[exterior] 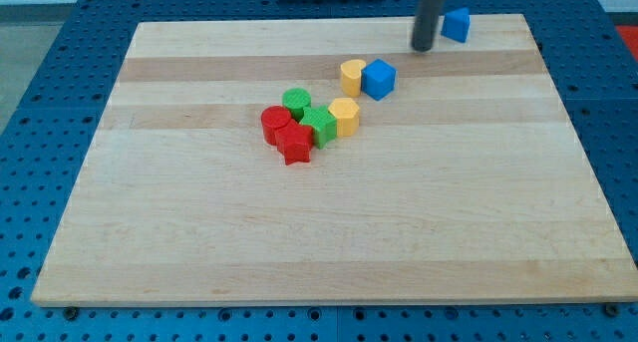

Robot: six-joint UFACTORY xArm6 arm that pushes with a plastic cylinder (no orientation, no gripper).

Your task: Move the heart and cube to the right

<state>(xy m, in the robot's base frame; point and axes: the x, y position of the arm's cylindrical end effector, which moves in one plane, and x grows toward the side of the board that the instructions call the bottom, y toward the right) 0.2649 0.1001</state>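
A yellow heart (351, 77) and a blue cube (379, 78) sit side by side, touching, above the board's middle. My tip (423, 49) stands at the view's top, up and to the right of the blue cube, with a gap between them. A second blue block (456, 24) lies just right of the rod near the board's top edge.
A cluster sits left of centre: a green round block (296, 102), a green block (320, 125), a yellow block (343, 115), a red round block (275, 124) and a red star (295, 146). The wooden board (329, 232) lies on a blue perforated table.
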